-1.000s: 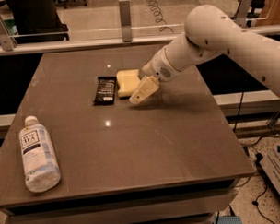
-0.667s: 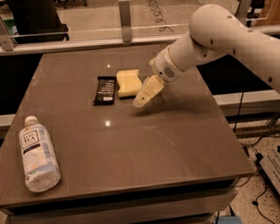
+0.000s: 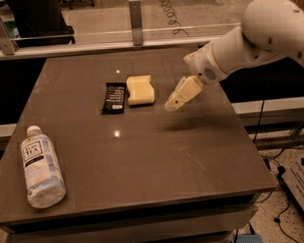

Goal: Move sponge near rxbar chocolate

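The pale yellow sponge (image 3: pixel 140 90) lies flat on the table, just right of the rxbar chocolate (image 3: pixel 114 98), a black bar with white lettering. The two lie side by side, almost touching. My gripper (image 3: pixel 174 104) hangs above the table to the right of the sponge, clear of it, with nothing in it. Its pale yellow fingers (image 3: pixel 183 92) point down and to the left.
A clear bottle with a white label (image 3: pixel 41 167) lies on its side near the table's front left corner. The grey table (image 3: pixel 158 158) ends close on the right. A railing and glass panel stand behind it.
My gripper has drawn away from the sponge, moving right and a little up. The sponge and bar have stayed in place.
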